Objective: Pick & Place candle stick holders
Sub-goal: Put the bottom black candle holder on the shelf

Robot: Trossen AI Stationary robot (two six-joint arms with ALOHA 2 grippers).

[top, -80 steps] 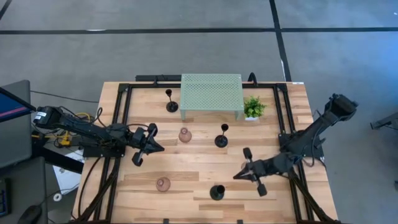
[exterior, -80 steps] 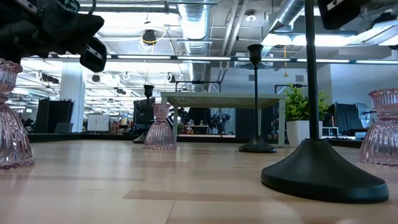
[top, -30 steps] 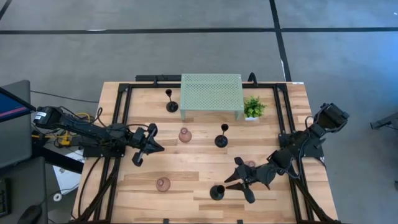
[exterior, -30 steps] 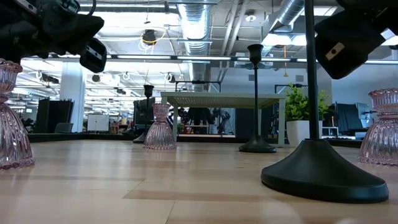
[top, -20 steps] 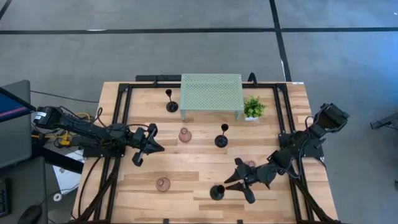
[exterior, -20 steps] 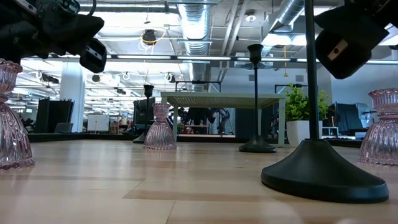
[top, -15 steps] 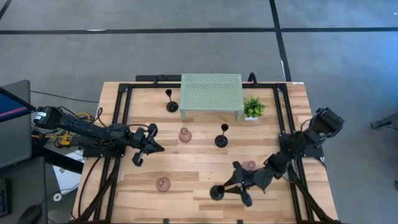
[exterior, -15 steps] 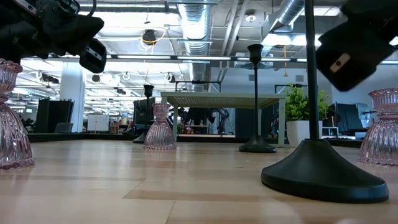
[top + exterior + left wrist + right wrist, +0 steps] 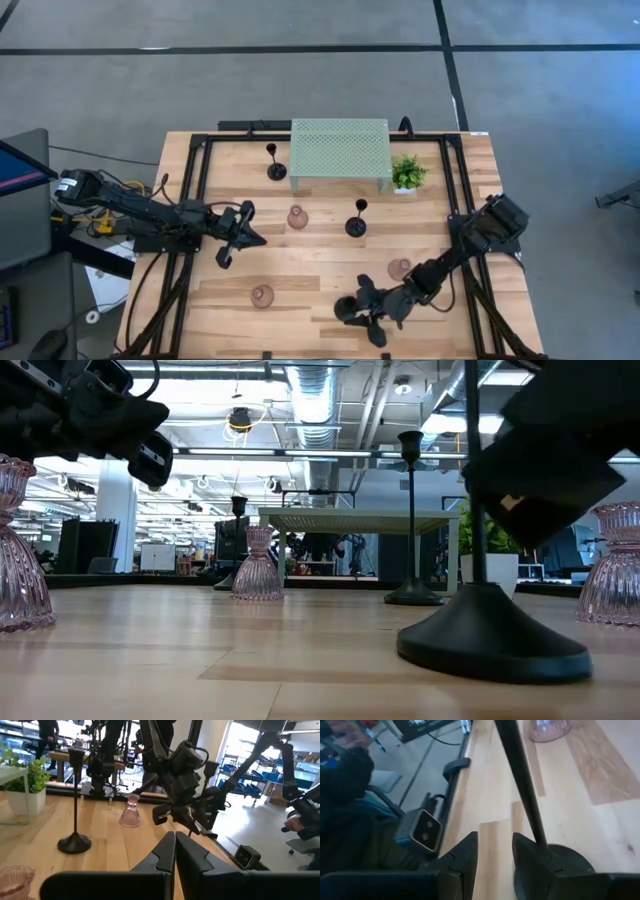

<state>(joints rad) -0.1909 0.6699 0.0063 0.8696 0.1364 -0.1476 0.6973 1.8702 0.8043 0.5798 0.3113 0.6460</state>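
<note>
One black candle stick holder (image 9: 346, 309) stands near the front edge of the table (image 9: 300, 265). I see my right gripper (image 9: 495, 851) low beside it, fingers spread apart, with the thin stem just by one finger. A pink holder (image 9: 399, 268) sits near. My left gripper (image 9: 175, 851) hangs over the table's left side, fingers pressed together.

We worked in an open-plan robotics lab: exposed ceiling ducts (image 9: 318, 400), further robot arms (image 9: 182, 767) on benches, blue-bin shelving (image 9: 242, 770) at right.
</note>
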